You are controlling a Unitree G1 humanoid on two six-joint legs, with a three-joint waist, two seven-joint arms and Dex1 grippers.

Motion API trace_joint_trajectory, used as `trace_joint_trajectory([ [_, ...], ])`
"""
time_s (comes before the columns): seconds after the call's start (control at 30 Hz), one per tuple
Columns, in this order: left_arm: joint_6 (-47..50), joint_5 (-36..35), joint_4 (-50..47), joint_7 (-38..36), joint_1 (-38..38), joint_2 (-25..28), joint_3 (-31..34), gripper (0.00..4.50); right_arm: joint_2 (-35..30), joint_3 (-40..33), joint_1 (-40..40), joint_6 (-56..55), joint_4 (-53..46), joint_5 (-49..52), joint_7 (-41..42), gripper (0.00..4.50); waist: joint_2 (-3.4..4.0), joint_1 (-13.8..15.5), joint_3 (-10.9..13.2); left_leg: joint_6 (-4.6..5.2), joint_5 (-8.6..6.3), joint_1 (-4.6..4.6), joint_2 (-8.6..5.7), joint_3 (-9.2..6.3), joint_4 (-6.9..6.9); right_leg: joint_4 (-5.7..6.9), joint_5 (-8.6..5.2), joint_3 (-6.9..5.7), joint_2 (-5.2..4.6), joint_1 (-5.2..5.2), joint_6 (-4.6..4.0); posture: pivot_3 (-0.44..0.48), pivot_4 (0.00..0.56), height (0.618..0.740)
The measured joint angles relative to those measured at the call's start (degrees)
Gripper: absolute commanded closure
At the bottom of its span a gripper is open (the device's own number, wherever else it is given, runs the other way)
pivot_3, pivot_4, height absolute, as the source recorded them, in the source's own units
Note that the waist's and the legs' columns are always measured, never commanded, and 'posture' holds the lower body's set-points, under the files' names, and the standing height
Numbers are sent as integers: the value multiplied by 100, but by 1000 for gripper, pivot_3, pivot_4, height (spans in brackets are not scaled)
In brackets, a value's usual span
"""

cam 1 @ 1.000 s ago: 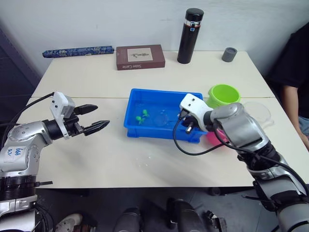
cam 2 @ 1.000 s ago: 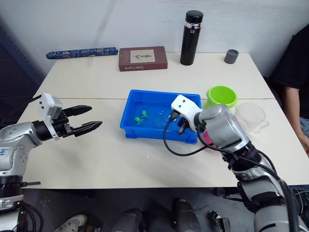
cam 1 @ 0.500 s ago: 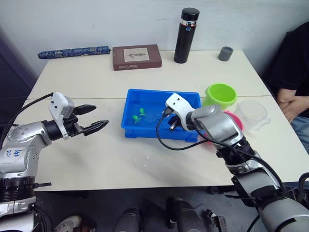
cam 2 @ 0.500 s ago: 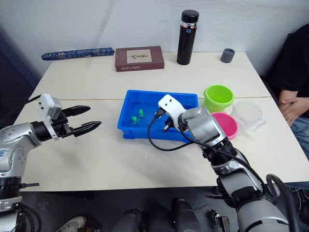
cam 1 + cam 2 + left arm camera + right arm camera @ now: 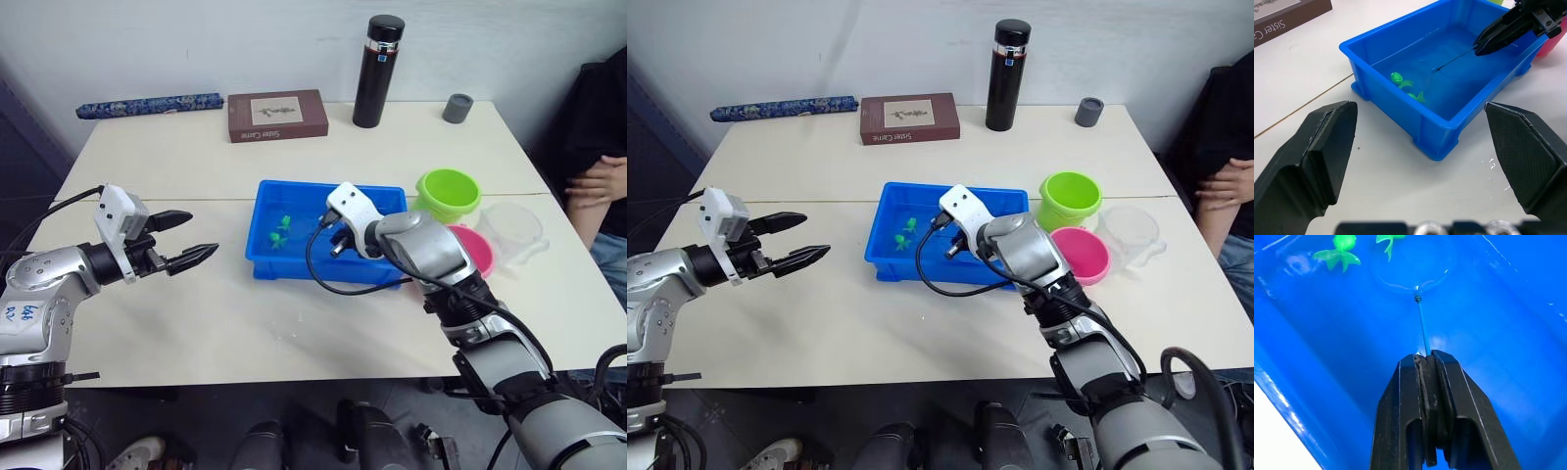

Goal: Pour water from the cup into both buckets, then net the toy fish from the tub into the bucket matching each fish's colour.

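Observation:
The blue tub (image 5: 290,266) sits mid-table with water and green toy fish (image 5: 1405,85) at its left end. My right gripper (image 5: 337,238) reaches into the tub, shut on the thin handle (image 5: 1422,330) of the net. The net's round hoop (image 5: 1410,276) lies in the water just short of two green fish (image 5: 1337,252). Left of the tub, above the table, my left gripper (image 5: 192,241) stands open and holds nothing. The lime green bucket (image 5: 449,194) and the pink bucket (image 5: 470,251) stand right of the tub. Beside them is the clear cup (image 5: 516,227).
A black flask (image 5: 379,70), a brown book (image 5: 278,115), a small grey cup (image 5: 457,108) and a rolled blue umbrella (image 5: 147,103) line the table's far edge. A person (image 5: 600,157) sits at the right, with a hand near the table's corner.
My right gripper has carried the net leftward through the tub, closer to the green fish. The left arm has stayed put. The person's hand has come into view at the right.

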Motion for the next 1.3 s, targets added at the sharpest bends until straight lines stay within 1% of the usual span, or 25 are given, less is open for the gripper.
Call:
trace_joint_trajectory([
  [0.17, 4, -5, -25, 3, 4, 0, 2, 17, 348, -439, -5, -180, 137, 213, -173, 4500, 0, -4, 0, 0, 0, 0, 0, 1, -10, -3, 0, 0, 0, -3, 0, 0, 150, 740],
  [0.37, 6, -5, -23, -9, -2, 0, 1, 17, 281, -704, -81, -200, 87, 377, -211, 4500, 1, -4, 1, 0, 0, 0, 0, 0, -13, -5, 0, 0, 0, -3, 0, 0, 150, 740],
  [0.57, -12, -5, 18, -65, -185, -1, -12, 17, -179, -916, 29, -57, -506, 686, -36, 4500, 1, 9, 1, 0, 0, -2, 0, 0, -14, -9, 0, 0, -1, -3, 0, 0, 150, 740],
  [0.7, -78, -2, 65, -135, -377, -6, -75, 17, -561, -1073, 341, 133, -980, 887, 76, 4500, 1, 19, 1, 0, 0, -5, 0, 0, -15, -13, 0, 0, -1, -3, 0, 0, 150, 740],
  [0.8, -132, 8, 225, -203, -565, -22, -241, 17, -884, -1172, 544, 285, -1383, 1081, 179, 4500, 1, 21, 1, 0, 0, -5, 0, -1, -18, -14, 0, -2, 0, -4, 0, 0, 150, 740],
  [0.9, -199, 21, 308, -307, -728, -52, -427, 17, -1289, -1443, 886, 464, -1925, 1350, 345, 4500, 1, 28, 1, 1, 0, -7, 0, 0, -20, -18, 0, -2, -1, -5, 0, 0, 150, 740],
  [1.07, -312, 40, 499, -397, -964, -339, -733, 17, -1881, -1926, 1427, 552, -2642, 1777, 569, 4500, 1, 39, 1, 1, 0, -7, 0, -1, -20, -19, 0, -3, 0, -4, 0, 0, 150, 740],
  [1.3, -520, 150, 858, -518, -1390, -531, -987, 17, -2309, -2317, 1734, 617, -2970, 2129, 599, 4500, 1, 37, 1, 1, 1, -7, 1, 0, -19, -17, 0, -3, 1, -4, 0, 0, 150, 740],
])
